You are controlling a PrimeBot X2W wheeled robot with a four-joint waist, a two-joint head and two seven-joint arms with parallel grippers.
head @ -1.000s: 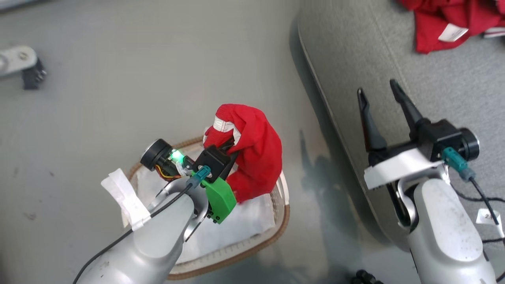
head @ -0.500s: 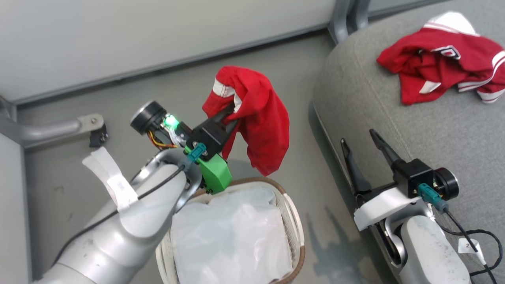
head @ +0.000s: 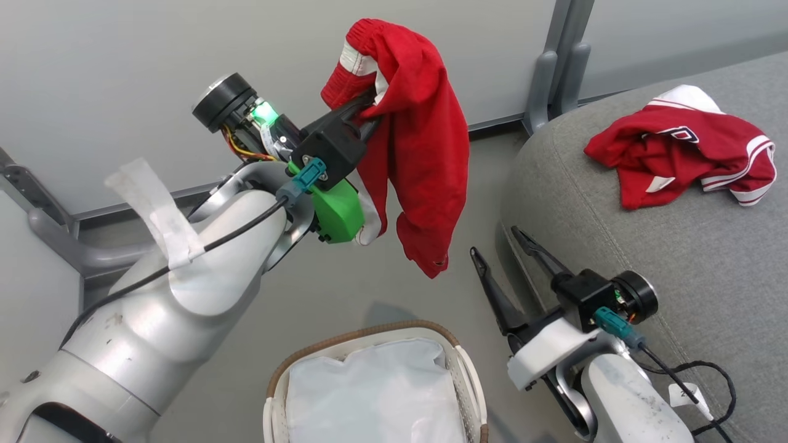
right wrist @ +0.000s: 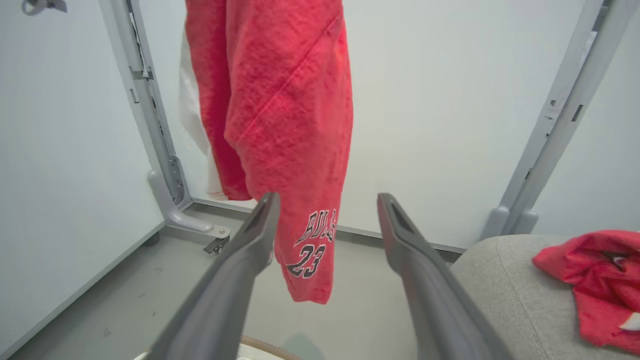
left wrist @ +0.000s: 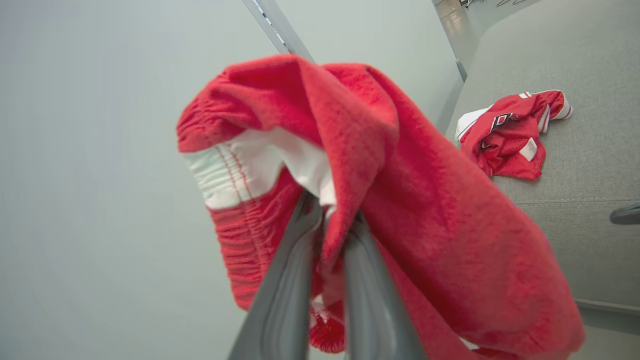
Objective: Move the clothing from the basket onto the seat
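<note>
A pale grey panelled wall closes the far side, with a grey metal post standing against it and a smooth grey floor below. The grey upholstered seat takes up the right side, its rounded edge facing the middle of the scene. At the near edge, on the floor left of the seat, sits the basket with its brown woven rim; a white liner sheet lies inside it.

One red garment hangs in the air, high above the basket and left of the seat, touching neither. White trim shows near its top, and dark-outlined lettering and the number 23 near its lower hem. The left gripper has its fingers pressed together on a fold near the garment's top. A second red garment lies crumpled on the far part of the seat. The right gripper is low beside the seat's edge, its fingers spread wide with nothing between them.
</note>
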